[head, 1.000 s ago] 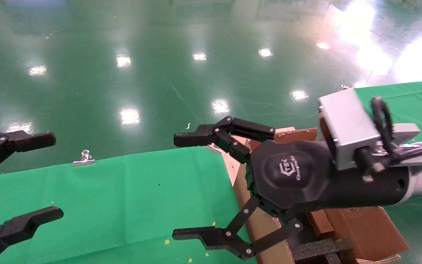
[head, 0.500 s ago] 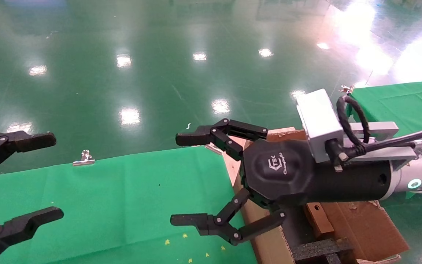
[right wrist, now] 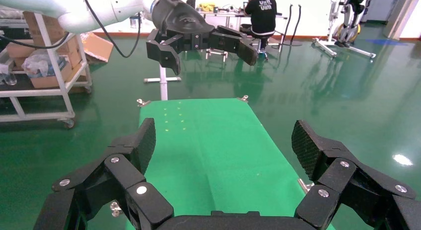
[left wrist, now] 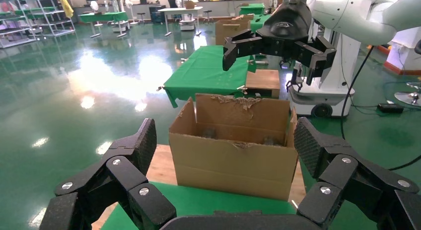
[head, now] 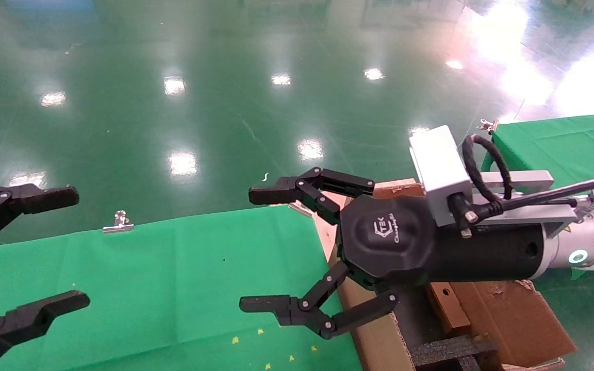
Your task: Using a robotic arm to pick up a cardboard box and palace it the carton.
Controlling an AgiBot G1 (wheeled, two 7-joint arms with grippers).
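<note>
My right arm (head: pixel 586 252) reaches in from the right. Its gripper (head: pixel 253 250) is open and empty, held above the green table's right end, just left of the carton. In its wrist view the gripper (right wrist: pixel 226 143) looks down the green cloth. The small cardboard box (head: pixel 444 306), brown with a round hole, stands inside the large carton (head: pixel 513 319), below my right wrist. The carton's ragged flaps show in the left wrist view (left wrist: pixel 233 150). My left gripper (head: pixel 72 247) is open and empty at the far left, and its wrist view (left wrist: pixel 226 143) faces the carton.
The green-clothed table (head: pixel 173 268) lies between the two grippers, with a metal clip (head: pixel 117 222) on its far edge. Black foam (head: pixel 446 353) sits in the carton's near part. A second green table (head: pixel 560 139) stands at the back right. Shiny green floor lies beyond.
My right wrist has rolled and shifted slightly left, so its camera block moved left. The small box in the carton has come further into view beneath it. The left gripper has not moved.
</note>
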